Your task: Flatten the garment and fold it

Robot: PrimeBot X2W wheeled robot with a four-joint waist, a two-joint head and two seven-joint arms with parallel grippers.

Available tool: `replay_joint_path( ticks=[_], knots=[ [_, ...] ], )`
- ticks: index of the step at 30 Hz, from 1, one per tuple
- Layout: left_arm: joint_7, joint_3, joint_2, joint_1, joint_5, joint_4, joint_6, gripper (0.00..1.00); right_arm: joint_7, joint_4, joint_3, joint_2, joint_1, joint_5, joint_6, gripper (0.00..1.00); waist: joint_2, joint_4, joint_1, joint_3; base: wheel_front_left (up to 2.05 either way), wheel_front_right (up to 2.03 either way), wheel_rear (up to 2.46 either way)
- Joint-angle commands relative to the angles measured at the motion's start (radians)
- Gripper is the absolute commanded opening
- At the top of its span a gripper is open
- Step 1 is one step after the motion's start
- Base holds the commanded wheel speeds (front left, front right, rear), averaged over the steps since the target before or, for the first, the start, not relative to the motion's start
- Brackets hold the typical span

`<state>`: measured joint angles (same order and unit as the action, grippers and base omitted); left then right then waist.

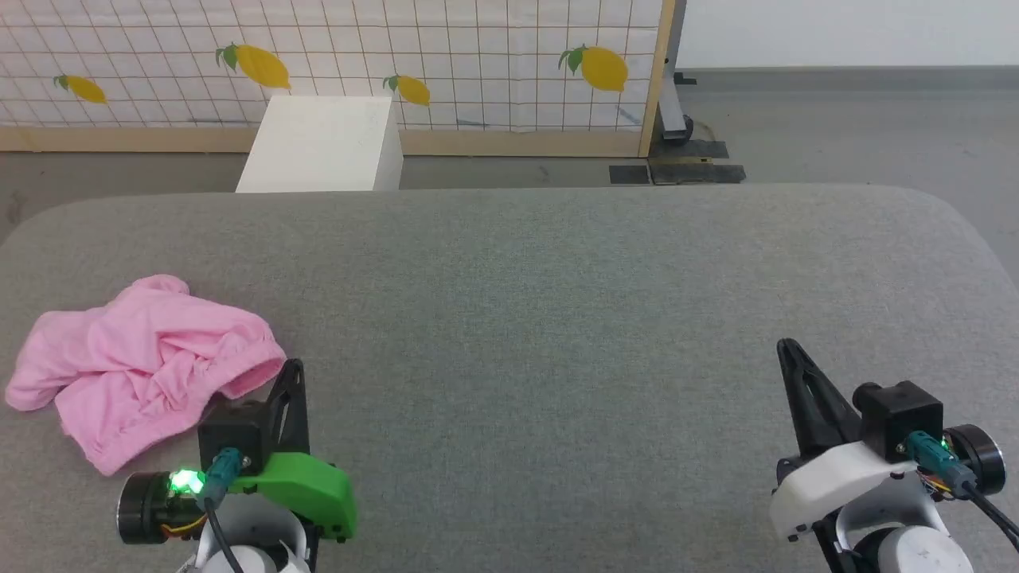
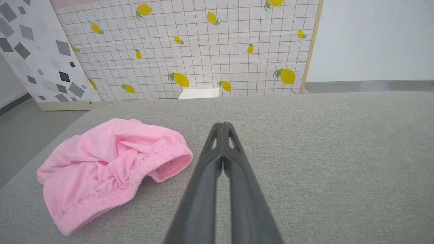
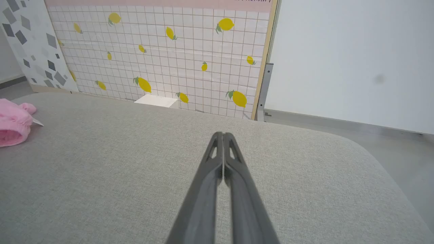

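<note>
Garment (image 1: 143, 370) lies crumpled on the grey surface (image 1: 557, 302), just beside the left gripper (image 1: 294, 366). That gripper and the right gripper (image 1: 787, 345) are closed, empty.

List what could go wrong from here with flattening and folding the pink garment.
1. The garment lies crumpled with its layers overlapping, so a pinch may catch several layers and leave it bunched.
2. It sits near the left edge of the grey surface; a sideways drag might pull it off.
3. The left gripper and right gripper are both shut; coming in unopened, they would likely only shove the cloth.
</note>
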<state>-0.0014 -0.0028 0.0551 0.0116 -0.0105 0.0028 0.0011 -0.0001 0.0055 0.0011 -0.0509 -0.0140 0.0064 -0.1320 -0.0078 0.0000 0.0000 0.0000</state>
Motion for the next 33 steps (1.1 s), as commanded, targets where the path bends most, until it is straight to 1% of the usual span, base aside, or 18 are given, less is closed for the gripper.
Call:
replay_joint_path(
  ticks=[1,3,4,21,33],
  knots=[
    [0.001,0.003,-0.005,-0.012,0.01,-0.003,-0.001,0.0,0.0,-0.005,-0.001,0.001,0.014,-0.006,0.001,0.0,0.0078,0.0,0.0,0.0,0.0,0.0,0.0],
    [0.001,0.003,-0.005,-0.012,0.01,-0.003,-0.001,0.0,0.0,-0.005,-0.001,0.001,0.014,-0.006,0.001,0.0,0.0078,0.0,0.0,0.0,0.0,0.0,0.0],
    [0.0,0.0,0.0,0.0,0.0,0.0,0.0,1.0,0.0,0.0,0.0,0.0,0.0,0.0,0.0,1.0,0.0,0.0,0.0,0.0,0.0,0.0,0.0],
    [-0.031,-0.011,0.0,-0.002,-0.02,0.023,-0.002,1.0,-0.031,0.016,-0.003,0.0,0.013,0.037,0.0,1.0,0.0009,0.002,0.0,0.002,0.0,0.0,0.0],
    [-0.055,-0.009,0.0,0.0,-0.035,0.035,-0.004,1.0,-0.056,0.028,0.0,0.0,0.017,0.063,0.0,1.0,0.0016,0.036,0.0,0.009,0.0,0.0,0.0]
  ],
)
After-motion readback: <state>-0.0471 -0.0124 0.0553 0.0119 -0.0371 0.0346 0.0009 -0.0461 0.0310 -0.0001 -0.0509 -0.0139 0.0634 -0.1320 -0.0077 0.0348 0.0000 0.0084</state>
